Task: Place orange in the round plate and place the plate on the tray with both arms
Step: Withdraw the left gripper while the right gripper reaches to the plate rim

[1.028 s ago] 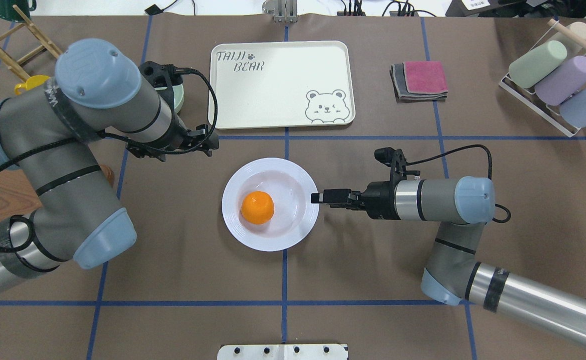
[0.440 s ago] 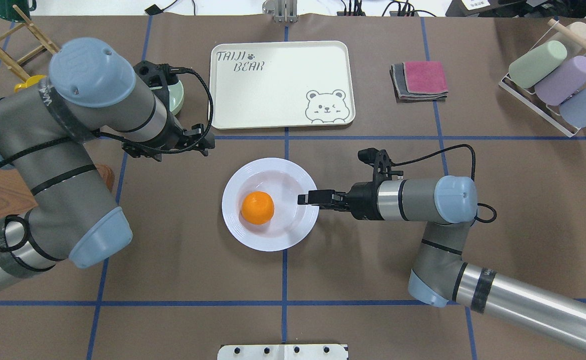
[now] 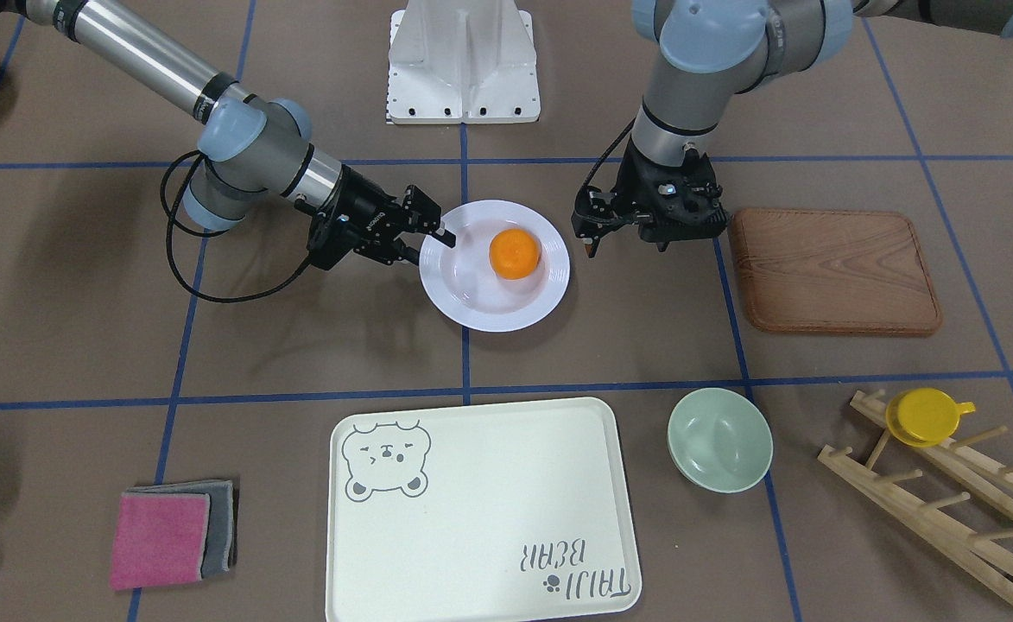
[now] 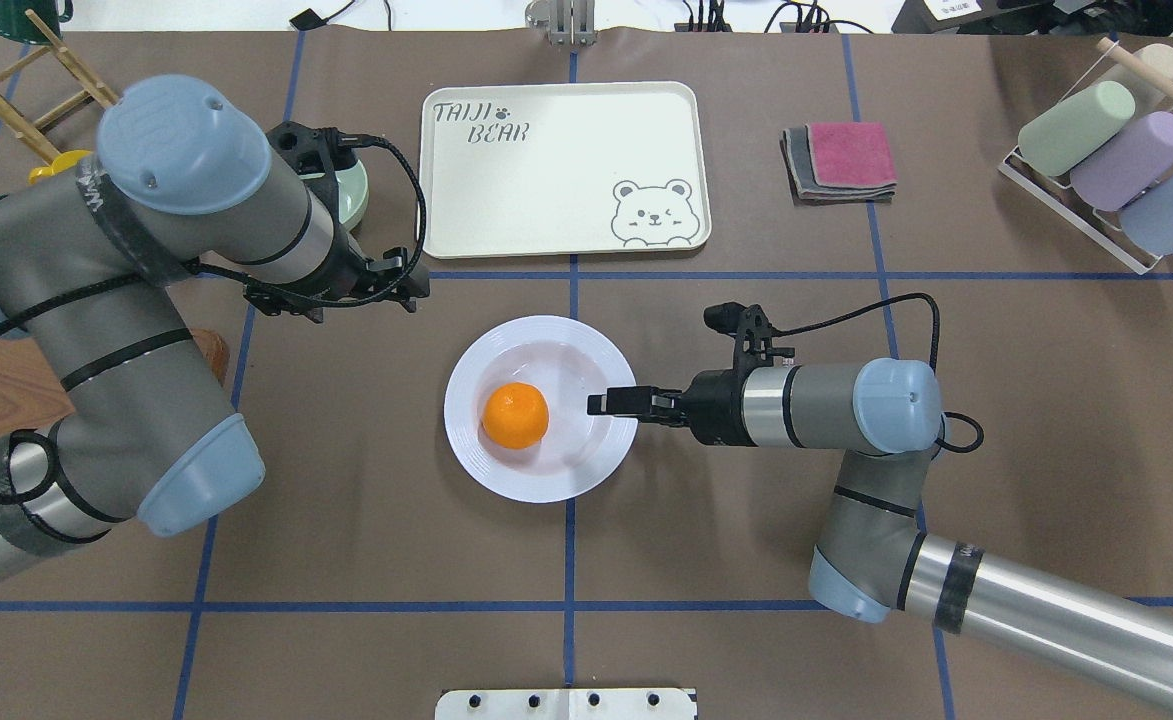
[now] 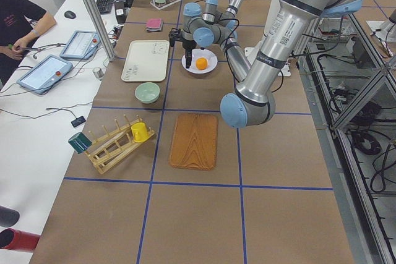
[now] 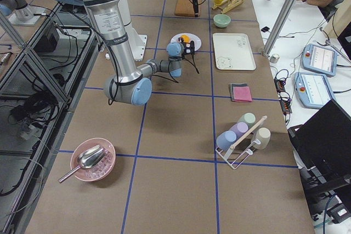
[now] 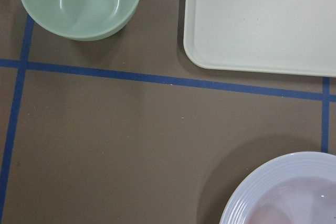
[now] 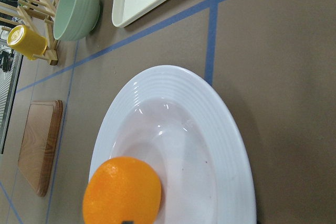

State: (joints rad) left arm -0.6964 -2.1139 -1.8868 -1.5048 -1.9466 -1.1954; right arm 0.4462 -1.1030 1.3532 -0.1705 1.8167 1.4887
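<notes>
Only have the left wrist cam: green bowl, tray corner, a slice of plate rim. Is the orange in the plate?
Observer: Yes, the orange sits in the round plate, off-centre toward the robot's left.
Operator: Where's the right arm?
Observer: The right gripper reaches over the plate's rim on its side; closed or not, I can't tell.
Operator: And my gripper?
Observer: The left gripper hangs beside the plate, apart from it, near the tray corner.
</notes>
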